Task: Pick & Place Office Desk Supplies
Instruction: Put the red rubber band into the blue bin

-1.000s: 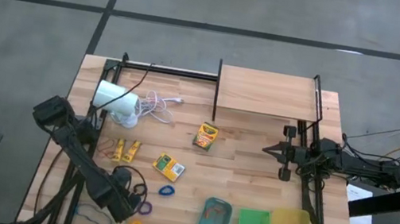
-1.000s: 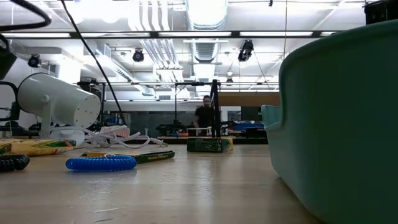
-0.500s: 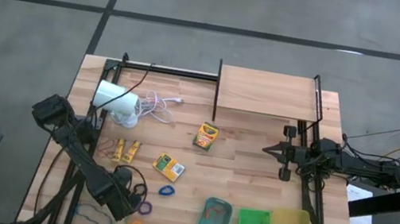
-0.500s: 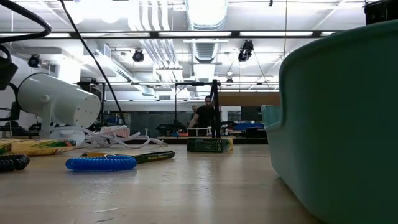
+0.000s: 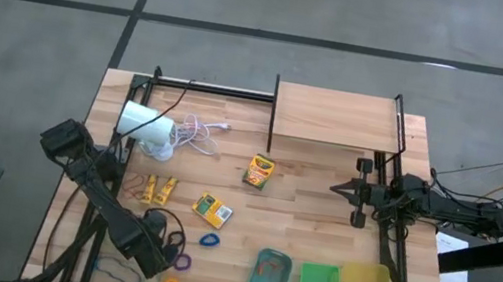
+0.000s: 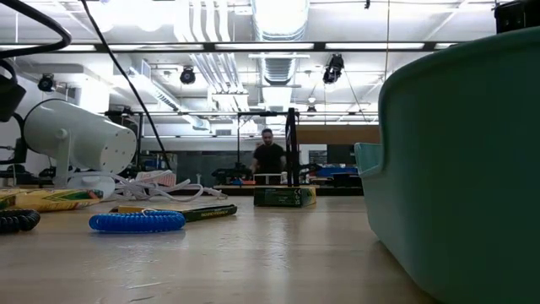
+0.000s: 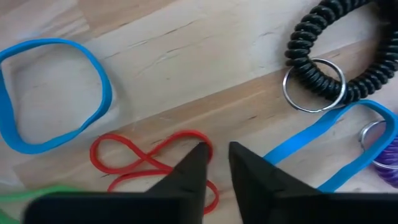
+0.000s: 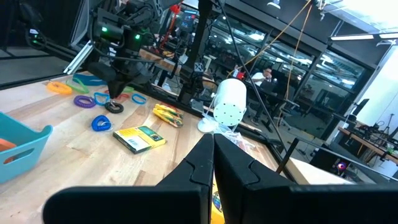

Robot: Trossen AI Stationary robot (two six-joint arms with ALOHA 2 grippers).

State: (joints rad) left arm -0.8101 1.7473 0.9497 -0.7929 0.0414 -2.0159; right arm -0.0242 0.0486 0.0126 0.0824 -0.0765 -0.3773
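A red loop (image 7: 152, 163) lies twisted on the tabletop (image 7: 205, 74), right at the tips of the left claw (image 7: 214, 152), whose fingers stand nearly together without pinching it. Blue loops (image 7: 53, 93) and a black coil (image 7: 339, 50) lie near. The right claw (image 5: 340, 188), pressed together, hangs well apart.

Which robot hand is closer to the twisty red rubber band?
The left gripper: its fingertips are right at the twisted red rubber band. The right gripper waits far across the table.
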